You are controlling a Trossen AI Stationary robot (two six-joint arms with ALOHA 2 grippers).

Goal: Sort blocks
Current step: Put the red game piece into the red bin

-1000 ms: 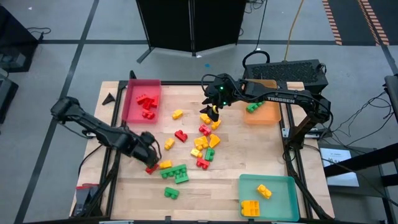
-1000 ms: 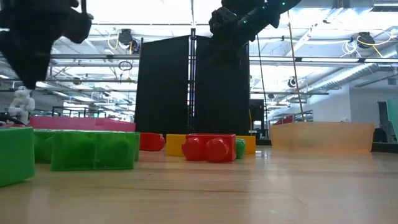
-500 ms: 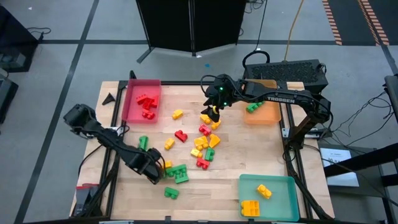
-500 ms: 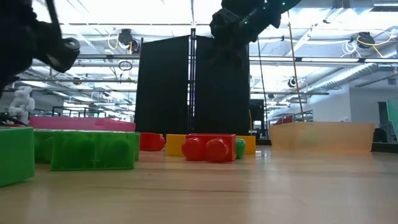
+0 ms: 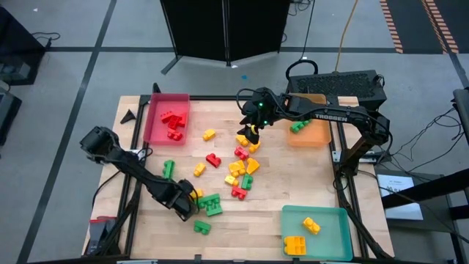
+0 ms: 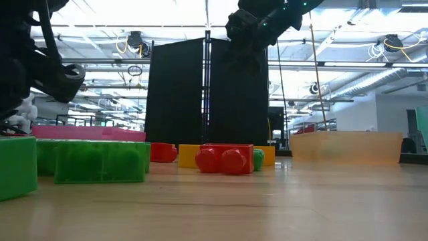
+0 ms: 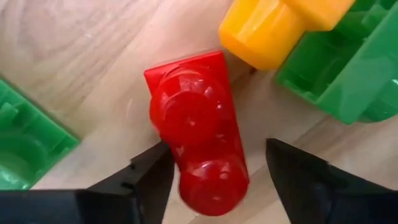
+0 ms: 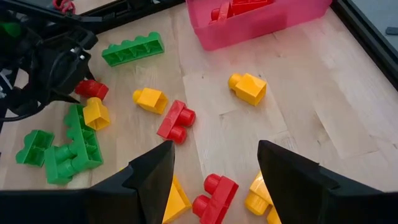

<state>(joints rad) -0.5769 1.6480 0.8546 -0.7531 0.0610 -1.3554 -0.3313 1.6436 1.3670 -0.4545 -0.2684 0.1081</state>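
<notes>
Straddling a red block (image 7: pixel 198 130), left gripper (image 7: pixel 214 177) open-fingered.

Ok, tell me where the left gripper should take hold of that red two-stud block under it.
Probably across the long sides of the red block, coming straight down. It lies flat, studs up, and the left gripper already has its open fingers either side. A yellow block crowds the far end.

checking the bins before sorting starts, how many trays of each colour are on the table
red tray: 1
orange tray: 1
teal tray: 1
total: 3 trays
</notes>
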